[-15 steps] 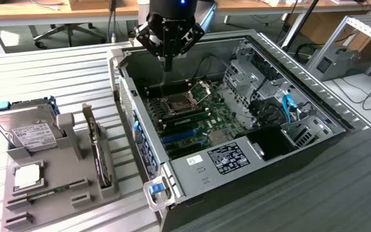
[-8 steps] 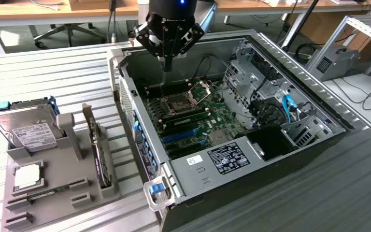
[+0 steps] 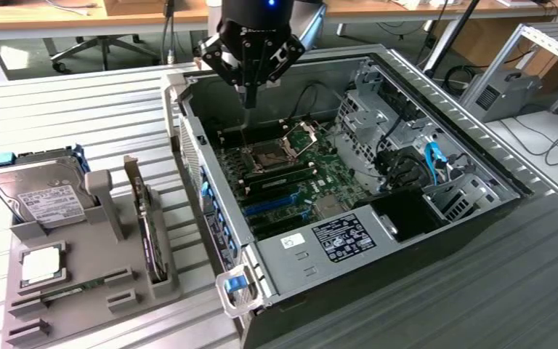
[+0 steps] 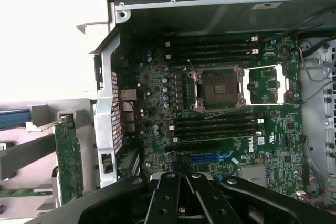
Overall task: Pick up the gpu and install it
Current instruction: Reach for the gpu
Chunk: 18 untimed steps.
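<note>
Hand [image 3: 251, 100] hangs closed over open case [image 3: 405, 283], gpu [image 3: 151, 233] outside.

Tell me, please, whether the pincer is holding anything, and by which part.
Nothing: the pincer is shut and empty above the computer case; the graphics card stands in its rack.

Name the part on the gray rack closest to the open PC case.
The gpu, on edge beside the case; hard drive and CPU sit farther off.
</note>
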Each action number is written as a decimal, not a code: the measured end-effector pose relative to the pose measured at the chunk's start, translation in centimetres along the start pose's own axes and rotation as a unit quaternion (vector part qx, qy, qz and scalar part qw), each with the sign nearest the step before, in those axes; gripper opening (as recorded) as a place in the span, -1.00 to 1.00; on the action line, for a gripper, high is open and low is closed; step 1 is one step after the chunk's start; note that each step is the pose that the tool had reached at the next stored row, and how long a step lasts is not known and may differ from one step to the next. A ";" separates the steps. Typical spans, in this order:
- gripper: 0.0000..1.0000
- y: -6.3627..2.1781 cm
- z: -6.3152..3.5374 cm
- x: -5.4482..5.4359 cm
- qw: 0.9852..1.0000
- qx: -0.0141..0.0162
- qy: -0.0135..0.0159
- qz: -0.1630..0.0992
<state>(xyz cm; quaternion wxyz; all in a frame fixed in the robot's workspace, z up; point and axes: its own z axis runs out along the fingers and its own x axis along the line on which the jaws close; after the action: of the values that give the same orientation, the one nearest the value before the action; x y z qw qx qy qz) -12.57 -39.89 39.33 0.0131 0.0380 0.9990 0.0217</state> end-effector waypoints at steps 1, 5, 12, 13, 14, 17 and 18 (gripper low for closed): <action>-0.79 0.00 0.00 0.0 1.000 0.000 0.000 0.000; -0.79 -0.01 0.00 0.1 1.000 0.000 0.000 0.000; -0.79 -0.02 -0.01 0.3 1.000 0.000 0.000 0.000; -0.79 -0.02 -0.01 0.3 1.000 0.000 0.000 0.000; -0.79 -0.03 -0.01 0.4 1.000 0.000 0.000 0.000; -0.79 -0.03 -0.01 0.4 1.000 0.000 0.000 0.000; -0.79 -0.03 -0.01 0.4 1.000 0.000 0.000 0.000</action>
<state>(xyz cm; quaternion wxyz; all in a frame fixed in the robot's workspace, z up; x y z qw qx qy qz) -13.01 -39.89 39.33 0.0131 0.0378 0.9990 0.0217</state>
